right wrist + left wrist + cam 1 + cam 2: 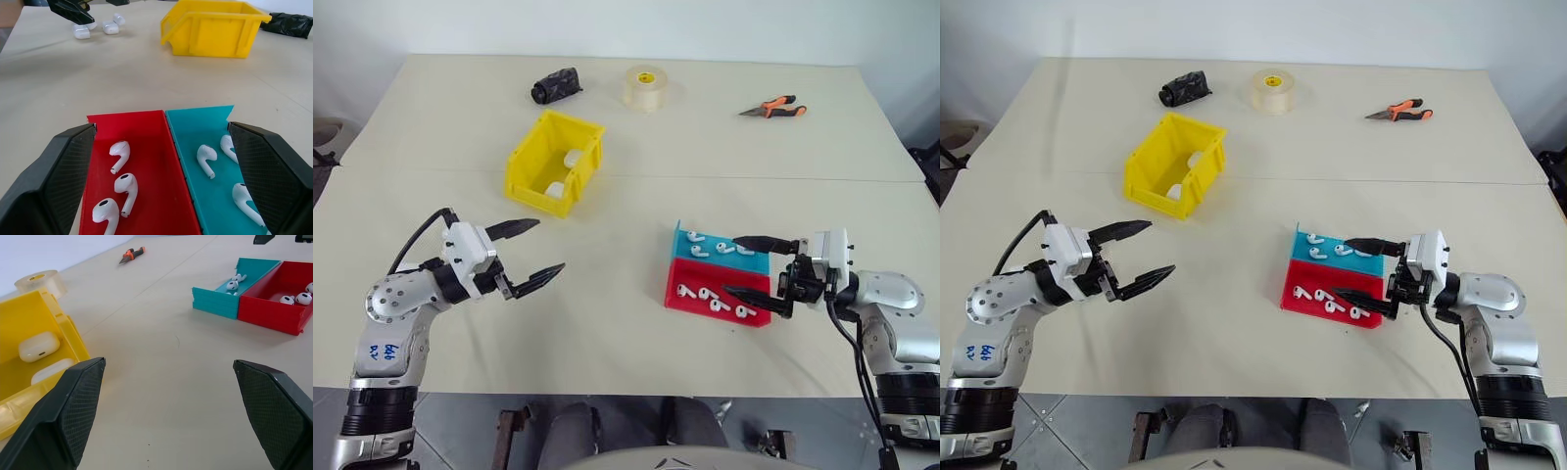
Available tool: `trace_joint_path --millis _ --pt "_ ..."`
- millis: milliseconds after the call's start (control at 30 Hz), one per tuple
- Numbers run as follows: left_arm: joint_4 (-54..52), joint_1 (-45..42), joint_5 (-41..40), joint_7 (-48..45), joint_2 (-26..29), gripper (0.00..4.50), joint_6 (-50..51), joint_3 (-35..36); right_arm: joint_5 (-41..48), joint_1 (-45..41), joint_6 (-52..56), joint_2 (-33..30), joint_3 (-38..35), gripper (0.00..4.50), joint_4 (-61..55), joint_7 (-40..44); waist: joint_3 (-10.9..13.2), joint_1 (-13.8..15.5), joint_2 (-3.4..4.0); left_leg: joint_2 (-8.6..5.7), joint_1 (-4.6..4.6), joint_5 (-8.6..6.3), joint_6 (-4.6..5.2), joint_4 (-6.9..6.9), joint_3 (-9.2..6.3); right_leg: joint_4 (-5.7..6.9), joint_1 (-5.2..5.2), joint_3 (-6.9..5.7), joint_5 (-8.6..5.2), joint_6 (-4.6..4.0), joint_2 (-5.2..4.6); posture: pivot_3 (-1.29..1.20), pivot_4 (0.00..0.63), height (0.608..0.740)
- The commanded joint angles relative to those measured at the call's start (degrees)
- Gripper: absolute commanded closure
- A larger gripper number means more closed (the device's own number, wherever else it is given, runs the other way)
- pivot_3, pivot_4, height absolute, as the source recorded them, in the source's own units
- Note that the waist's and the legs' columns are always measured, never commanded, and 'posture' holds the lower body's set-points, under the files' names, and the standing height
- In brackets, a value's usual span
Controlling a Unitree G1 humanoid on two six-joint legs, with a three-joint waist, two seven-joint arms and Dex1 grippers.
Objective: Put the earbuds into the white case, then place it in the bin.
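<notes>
The yellow bin (524,168) stands at the left middle of the table, and two white cases (39,346) lie inside it. Several white earbuds (121,150) lie loose in a red tray (707,311) and in the blue tray (754,262) joined to it, right of centre. My right gripper (730,264) is open and level, its fingers reaching over both trays from the right with nothing between them. My left gripper (548,245) is open and empty. It hovers over bare table in front of the bin and points toward the trays.
A roll of clear tape (646,86), a black bundle (556,85) and orange-handled pliers (773,108) lie along the far side of the table. A seam runs across the tabletop behind the trays.
</notes>
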Motion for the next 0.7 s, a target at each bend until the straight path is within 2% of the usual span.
trace_joint_path --millis 33,100,233,367,533,700 --pt "-1.9 0.9 1.8 1.8 0.7 0.06 -1.0 0.7 1.4 -0.8 1.2 -0.4 -0.3 0.00 -0.7 0.4 0.0 0.0 0.00 -0.01 0.00 0.00 0.00 0.00 0.01 0.00 0.00 0.01 0.00 0.00 0.00 0.00 0.150 0.740" --pt "-4.2 2.0 0.0 4.8 0.7 0.06 3.1 3.1 1.6 -1.1 1.2 0.0 0.3 0.00 -1.6 0.8 0.0 0.1 0.00 -0.01 0.00 0.00 0.00 0.00 0.00 0.00 0.00 0.00 0.00 0.00 0.00 0.00 0.150 0.740" --pt "-14.5 9.5 -2.5 13.8 -1.5 0.06 8.9 10.8 2.1 -2.2 2.4 2.8 2.5 0.00 -4.8 -0.8 0.0 -0.2 -0.04 0.03 -0.01 0.00 0.00 0.01 -0.03 0.00 0.00 0.02 0.00 0.00 -0.01 0.00 0.150 0.740" --pt "-22.3 23.2 1.2 25.9 -9.3 0.06 12.1 19.0 3.5 -4.0 1.8 8.5 4.0 0.00 -6.8 -3.3 0.0 -0.5 -0.04 0.05 0.08 0.00 0.00 -0.05 -0.11 0.00 0.01 0.12 0.00 0.00 -0.03 0.00 0.150 0.740" --pt "-29.9 35.3 2.9 35.0 -20.3 0.06 11.9 22.0 5.2 -6.2 -1.1 13.3 6.5 0.00 -7.3 -0.2 0.0 0.4 -0.18 0.02 -0.02 -0.01 0.01 0.04 -0.11 -0.03 0.05 0.06 0.00 0.00 -0.05 0.00 0.150 0.740" --pt "-33.1 39.1 2.1 39.9 -24.4 0.06 14.9 23.2 4.2 -8.7 -8.9 15.7 7.5 0.00 -5.3 4.4 0.0 1.4 -0.18 -0.03 -0.01 -0.02 0.03 0.10 -0.16 -0.07 0.13 0.09 0.00 0.00 -0.08 0.00 0.150 0.740"
